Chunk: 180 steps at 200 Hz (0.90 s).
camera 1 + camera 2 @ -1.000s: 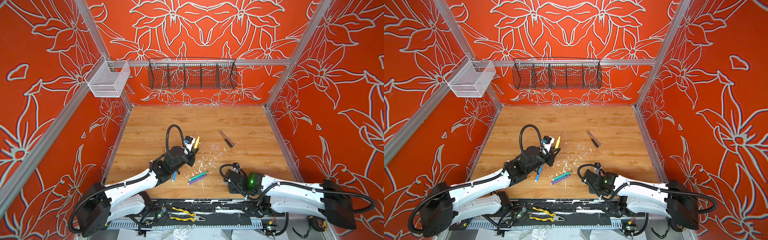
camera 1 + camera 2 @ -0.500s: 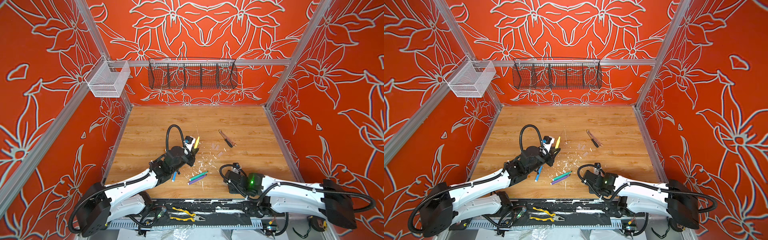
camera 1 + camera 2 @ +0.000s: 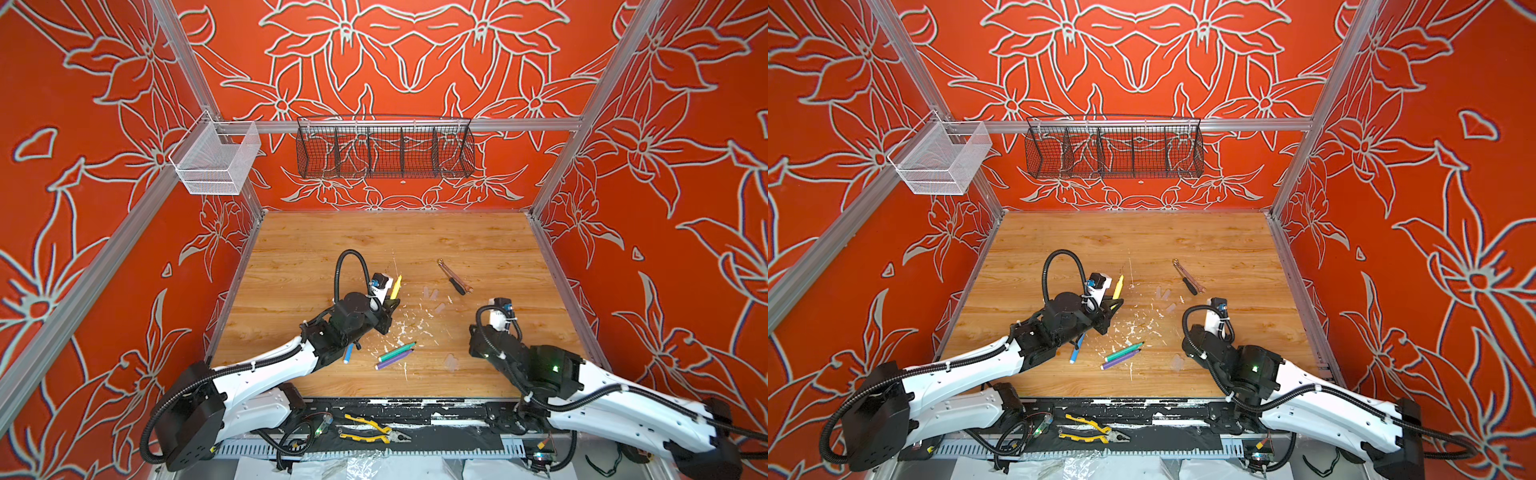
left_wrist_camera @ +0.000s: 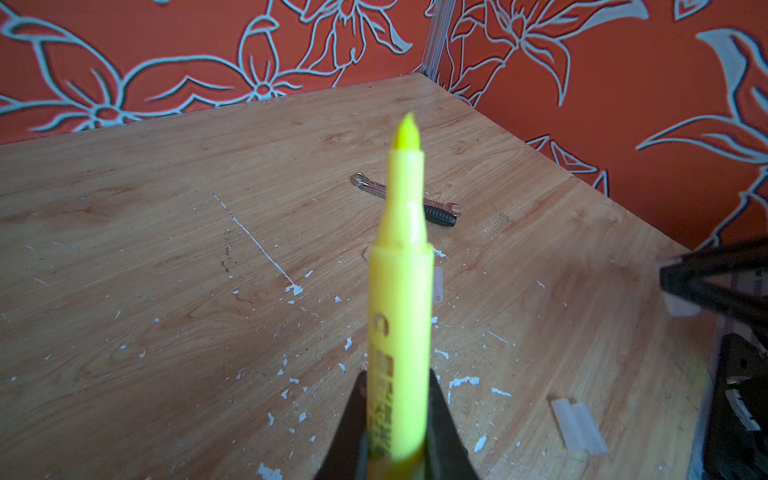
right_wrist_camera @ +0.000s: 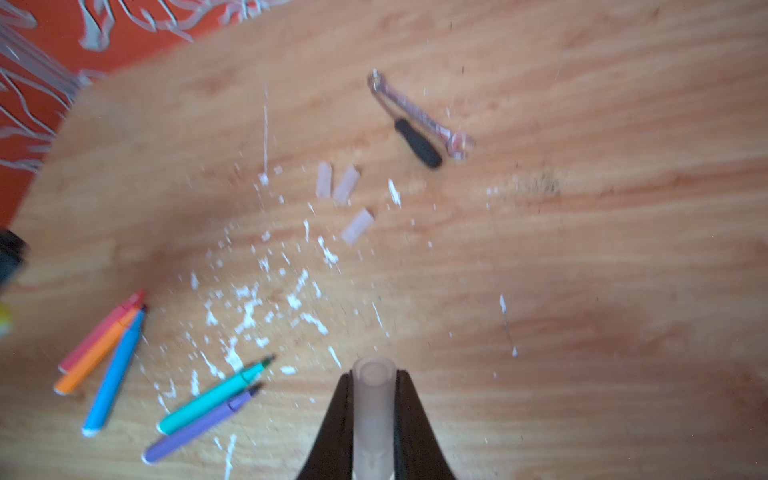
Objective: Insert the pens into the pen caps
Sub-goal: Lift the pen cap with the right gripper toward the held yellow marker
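Seemingly none capped yet: left fingers (image 4: 347,432) pinch yellow pen (image 4: 401,311), right fingers (image 5: 336,424) pinch clear cap (image 5: 372,407); five pens (image 5: 212,399) wait uncapped.

The left arm (image 3: 266,374) and the right arm (image 3: 623,411) have white shells with small dark screws (image 3: 249,380) and black joints. A black ribbed cable (image 3: 345,257) loops at each wrist. The right arm shows a green light (image 3: 554,367).

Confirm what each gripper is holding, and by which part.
The left gripper holds the yellow pen by its barrel, uncapped tip sticking out. The right gripper holds a clear pen cap, pinched across its sides, one end past the jaws.
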Tool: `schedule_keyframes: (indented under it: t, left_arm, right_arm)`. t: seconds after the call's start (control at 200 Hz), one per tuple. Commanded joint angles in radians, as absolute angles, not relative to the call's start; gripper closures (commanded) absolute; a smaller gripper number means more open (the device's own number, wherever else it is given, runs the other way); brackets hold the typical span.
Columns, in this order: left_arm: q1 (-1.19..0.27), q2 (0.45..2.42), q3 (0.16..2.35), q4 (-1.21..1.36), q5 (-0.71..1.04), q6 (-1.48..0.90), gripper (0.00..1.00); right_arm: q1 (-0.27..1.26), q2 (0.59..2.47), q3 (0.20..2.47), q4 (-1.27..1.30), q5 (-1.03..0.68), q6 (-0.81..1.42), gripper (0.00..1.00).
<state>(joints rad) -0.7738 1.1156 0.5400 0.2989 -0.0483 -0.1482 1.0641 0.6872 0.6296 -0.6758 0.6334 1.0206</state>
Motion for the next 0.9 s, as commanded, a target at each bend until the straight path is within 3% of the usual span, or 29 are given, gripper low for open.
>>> schedule_keyframes:
  t: [0.0, 0.215, 0.41, 0.896]
  left_arm:
    - [-0.773, 1.123, 0.544, 0.334, -0.021, -0.16, 1.0]
    - [-0.773, 1.134, 0.547, 0.342, 0.003, -0.163, 1.0]
    - [-0.773, 1.151, 0.56, 0.348, 0.065, -0.16, 1.0]
    - [-0.773, 1.158, 0.577, 0.339, 0.123, -0.171, 1.0]
  right_arm:
    - [1.026, 0.719, 0.738, -0.546, 0.773, 0.878, 0.94]
    - [0.846, 0.938, 0.907, -0.291, 0.527, 0.748, 1.0]
    - [0.804, 0.97, 0.734, 0.04, 0.362, 0.763, 1.0]
    - [0.752, 0.949, 0.687, 0.148, 0.224, 0.781, 1.0]
